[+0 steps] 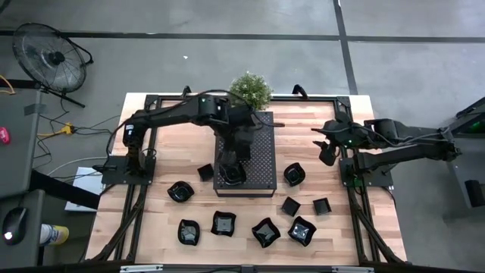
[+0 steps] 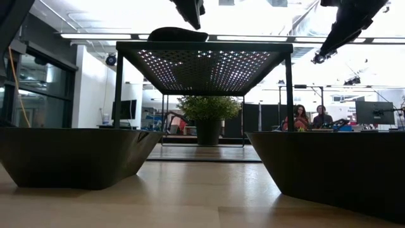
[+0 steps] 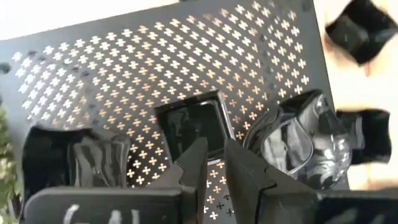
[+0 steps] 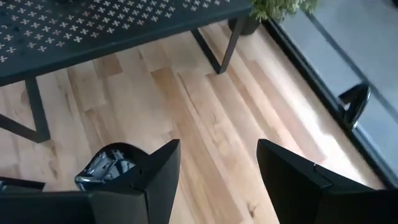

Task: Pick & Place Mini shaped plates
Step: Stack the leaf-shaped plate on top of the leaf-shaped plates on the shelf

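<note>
here the left gripper [image 3: 213,163] hovers over a square plate [image 3: 194,124] on the perforated tray [image 3: 124,68], fingers narrow; right gripper [image 4: 217,168] waits above the counter [image 4: 205,124], fingers wide.

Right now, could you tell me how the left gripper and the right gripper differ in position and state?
The left gripper hangs over the perforated tray, its fingers nearly together just above a small square plate; the right gripper waits off the tray near the table's right edge. The left gripper's jaws leave a slim gap, while the right gripper's stand wide apart. Neither holds anything.
</note>
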You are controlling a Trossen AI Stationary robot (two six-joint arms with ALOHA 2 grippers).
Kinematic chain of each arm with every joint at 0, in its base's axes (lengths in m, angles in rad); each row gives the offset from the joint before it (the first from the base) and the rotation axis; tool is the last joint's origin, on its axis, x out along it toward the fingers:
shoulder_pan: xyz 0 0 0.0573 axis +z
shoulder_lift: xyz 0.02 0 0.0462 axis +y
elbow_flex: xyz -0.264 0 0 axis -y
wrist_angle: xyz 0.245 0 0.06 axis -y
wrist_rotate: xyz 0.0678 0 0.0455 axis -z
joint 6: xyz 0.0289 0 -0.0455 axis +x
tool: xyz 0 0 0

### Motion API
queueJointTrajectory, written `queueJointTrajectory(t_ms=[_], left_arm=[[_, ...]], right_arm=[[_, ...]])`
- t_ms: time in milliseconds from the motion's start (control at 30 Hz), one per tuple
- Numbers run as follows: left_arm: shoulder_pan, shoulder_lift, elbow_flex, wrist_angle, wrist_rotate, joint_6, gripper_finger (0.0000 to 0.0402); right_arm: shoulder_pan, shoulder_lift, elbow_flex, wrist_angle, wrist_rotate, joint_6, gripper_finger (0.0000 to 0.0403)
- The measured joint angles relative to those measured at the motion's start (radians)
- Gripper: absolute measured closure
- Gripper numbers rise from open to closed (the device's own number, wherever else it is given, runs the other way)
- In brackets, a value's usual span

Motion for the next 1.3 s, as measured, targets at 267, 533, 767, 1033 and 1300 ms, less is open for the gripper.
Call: queueJointTrajectory(t_ms=[267,533,767,1033,1300], left_arm=[[0.040,-0.049,0.030,-0.037,-0.013,-0.197,0.0350],[0.011,-0.170,0.031,-0.038,-0.125,-0.408,0.0350],[-0.097,-0.242,0.031,-0.056,-0.324,-0.575,0.0351],[-0.229,-0.325,-0.129,-0.031,-0.502,-0.764,0.0351],[-0.247,-0.583,-0.633,0.370,-0.432,-0.867,0.0351]], right_arm=[[-0.009,0.007,0.000,-0.048,-0.069,0.217,0.0194],[-0.009,0.029,-0.125,-0.001,-0.172,0.303,0.0194],[-0.008,0.014,-0.277,0.134,-0.269,0.437,0.0194],[-0.008,0.013,-0.311,0.144,-0.293,0.497,0.0194],[-0.009,0.013,-0.311,0.153,-0.330,0.499,0.0194]])
